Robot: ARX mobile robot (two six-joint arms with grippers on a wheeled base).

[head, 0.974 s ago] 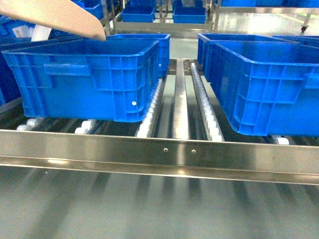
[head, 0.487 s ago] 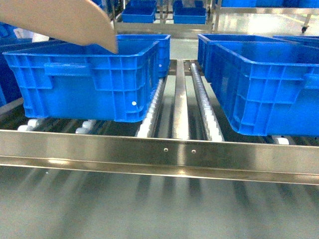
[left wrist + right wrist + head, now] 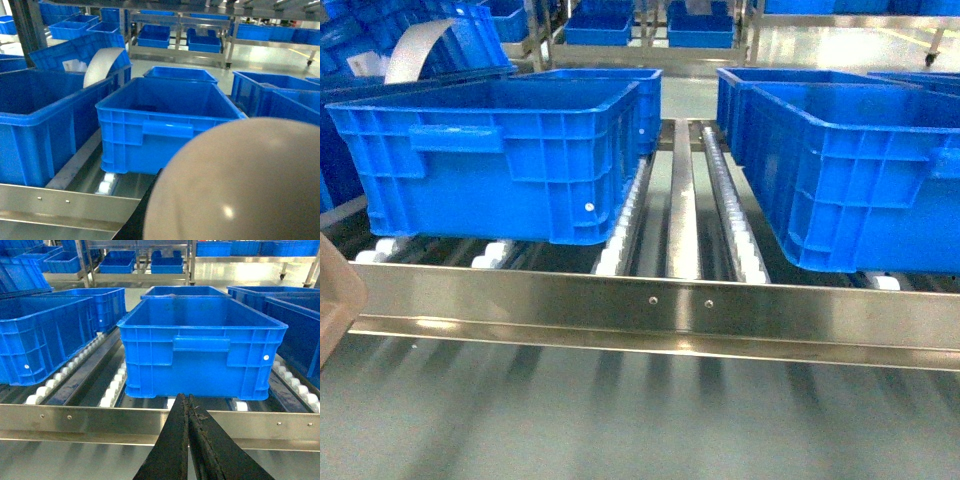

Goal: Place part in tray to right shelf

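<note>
The cream-beige tray [image 3: 240, 185] fills the lower right of the left wrist view, its rounded underside close to the camera. Only one corner of the tray [image 3: 335, 300] shows in the head view, at the lower left edge in front of the shelf's steel front rail [image 3: 660, 300]. One dark finger [image 3: 132, 229] of my left gripper shows against the tray; the rest is hidden behind it. My right gripper [image 3: 187, 402] is shut and empty, pointing at the front rail [image 3: 150, 422] below a blue crate [image 3: 200, 345]. The part is out of view.
Large blue crates [image 3: 500, 150] [image 3: 850, 170] sit on the white rollers [image 3: 725, 190], left and right, with a steel centre rail [image 3: 682, 200] between them. A white curved sheet [image 3: 415, 50] stands in a crate at the far left. More crates and racks stand behind.
The tray was high at the upper left over the left crate. It has swung down and now shows only at the head view's lower left edge.
</note>
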